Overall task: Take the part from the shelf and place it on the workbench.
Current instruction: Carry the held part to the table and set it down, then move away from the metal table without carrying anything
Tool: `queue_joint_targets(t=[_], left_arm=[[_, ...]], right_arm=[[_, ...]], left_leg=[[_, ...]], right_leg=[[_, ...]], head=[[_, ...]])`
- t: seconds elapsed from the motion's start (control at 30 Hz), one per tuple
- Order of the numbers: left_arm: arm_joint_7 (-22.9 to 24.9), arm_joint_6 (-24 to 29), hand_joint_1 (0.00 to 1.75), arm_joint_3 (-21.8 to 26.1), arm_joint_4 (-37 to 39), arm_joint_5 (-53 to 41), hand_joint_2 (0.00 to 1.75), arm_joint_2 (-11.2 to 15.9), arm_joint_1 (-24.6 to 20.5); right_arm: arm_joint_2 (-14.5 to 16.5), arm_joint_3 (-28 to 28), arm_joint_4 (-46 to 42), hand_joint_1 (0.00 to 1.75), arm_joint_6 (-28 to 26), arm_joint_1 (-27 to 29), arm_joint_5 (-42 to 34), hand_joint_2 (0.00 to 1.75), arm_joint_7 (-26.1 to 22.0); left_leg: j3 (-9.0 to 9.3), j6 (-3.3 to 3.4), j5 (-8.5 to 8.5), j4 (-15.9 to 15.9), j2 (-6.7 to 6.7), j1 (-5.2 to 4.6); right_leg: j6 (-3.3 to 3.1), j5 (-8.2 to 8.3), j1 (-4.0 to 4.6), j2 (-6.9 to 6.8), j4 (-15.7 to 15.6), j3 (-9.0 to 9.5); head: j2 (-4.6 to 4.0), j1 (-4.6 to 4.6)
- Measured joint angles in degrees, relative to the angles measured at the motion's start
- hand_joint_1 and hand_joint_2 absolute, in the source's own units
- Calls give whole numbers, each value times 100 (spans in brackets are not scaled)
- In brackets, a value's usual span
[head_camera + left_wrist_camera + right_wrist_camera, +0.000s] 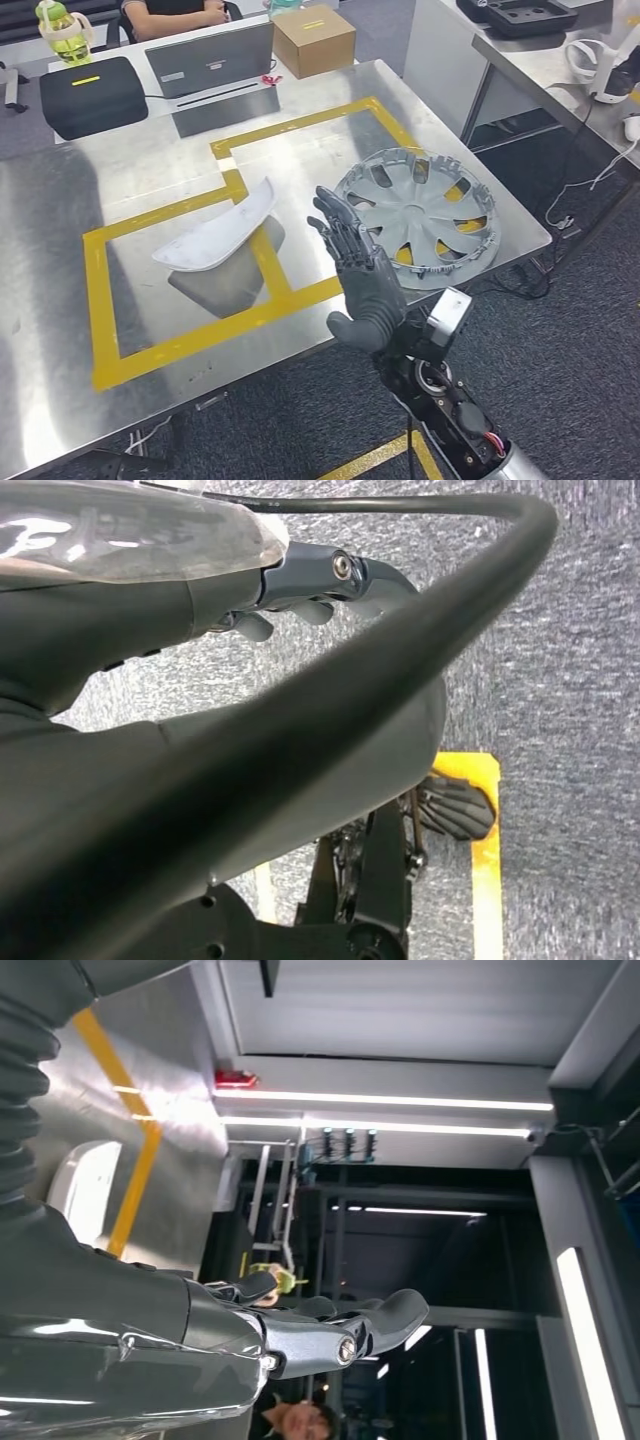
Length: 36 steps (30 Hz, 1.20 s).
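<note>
The right robot hand point(361, 285) is raised over the near edge of the surface point(68, 210), palm upright, fingers straight and spread apart, holding nothing. Its fingertips reach up toward the gap between the two parts lying on the metal top. In the right wrist view the same robot hand point(226, 1330) stretches out flat with its fingers extended and nothing in them.

The left robot hand point(317, 580) shows in the left wrist view, hanging over grey carpet; its fingers are largely hidden behind dark parts, so I cannot tell whether they are apart or together.

The hubcap point(417, 215), a silver wheel cover with slotted openings, lies flat on the surface just right of the right robot hand, apart from it, resting partly over the yellow tape point(249, 318). The tape marks out boxed zones on the metal top. A white curved panel point(219, 232) lies left of the robot hand, across one tape line, well apart from the hubcap.

At the far side sit a black case point(90, 95), a laptop point(211, 58), a cardboard box point(313, 40) and a green bottle point(64, 30). A person point(177, 15) sits behind the laptop.
</note>
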Motion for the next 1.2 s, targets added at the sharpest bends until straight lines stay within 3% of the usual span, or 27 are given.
queue_joint_targets(t=[0.4, 0.63, 0.7, 0.8, 0.83, 0.87, 0.9, 1.0, 1.03, 1.13, 1.2], left_arm=[[60, 15, 0, 0, 0, 64, 0, -63, -3], [68, 17, 0, 0, -2, 95, 0, -67, -11], [68, 17, 0, 1, -4, 96, 0, -74, -13], [68, 17, 0, 2, -4, 97, 0, -81, -11], [68, 18, 0, 2, -4, 97, 0, -86, -11], [68, 18, 0, 2, -4, 97, 0, -93, -12], [68, 18, 0, 1, -5, 97, 0, -100, -12], [61, 18, 0, 2, -5, 95, 0, -113, -13], [58, 19, 0, 2, -4, 95, 0, -113, -12], [54, 18, 0, 2, -4, 95, 0, -116, -9], [54, 17, 0, 2, -5, 95, 0, -120, -11]], right_arm=[[-63, 11, -546, 0, 168, 182, -29, 0, -51], [-80, 11, -652, 0, 200, 221, -31, 0, -51], [-82, 13, -689, 0, 202, 221, -31, 0, -53], [-107, 19, -706, 0, 205, 247, -32, 0, -53], [-122, 22, -706, 0, 207, 260, -34, 0, -52], [-137, 26, -706, 0, 210, 268, -38, 0, -52], [-148, 30, -706, 0, 213, 270, -42, 0, -52], [-161, 47, -706, 0, 216, 270, -51, 0, -52], [-166, 54, -707, 0, 216, 270, -53, 0, -53], [-178, 61, -708, 0, 216, 271, -63, 0, -54], [-180, 61, -708, 0, 216, 271, -70, 0, -54]], left_leg=[[4, 20, -23, 12, -4, -27], [41, 105, -71, -4, 9, -33], [120, 143, -69, -92, 39, 11], [201, 178, -85, -123, 90, 29], [214, 177, -90, -121, 101, 32], [224, 170, -96, -118, 108, 38], [234, 158, -105, -113, 110, 48], [258, 73, -143, -70, 106, 71], [260, 34, -142, -54, 102, 67], [245, -83, -109, -37, 99, 79], [157, -144, -297, 151, 91, 101]], right_leg=[[15, -9, -7, 0, -6, 9], [85, -60, -33, -4, -19, 54], [123, -236, -21, -47, 247, -28], [173, -746, -45, -95, 1380, -601], [191, -800, -62, -99, 1651, -769], [208, -726, -80, -106, 1704, -839], [223, -538, -99, -116, 1527, -796], [235, 105, -118, -160, 389, -299], [218, 196, -107, -164, 177, -193], [115, 270, -82, -137, 108, -184], [15, 340, -91, -134, 66, -226]], head=[[0, -19], [0, -39], [0, -10], [0, 71], [0, 87], [0, 98], [0, 110], [0, 158], [0, 169], [0, 154], [0, 115]])
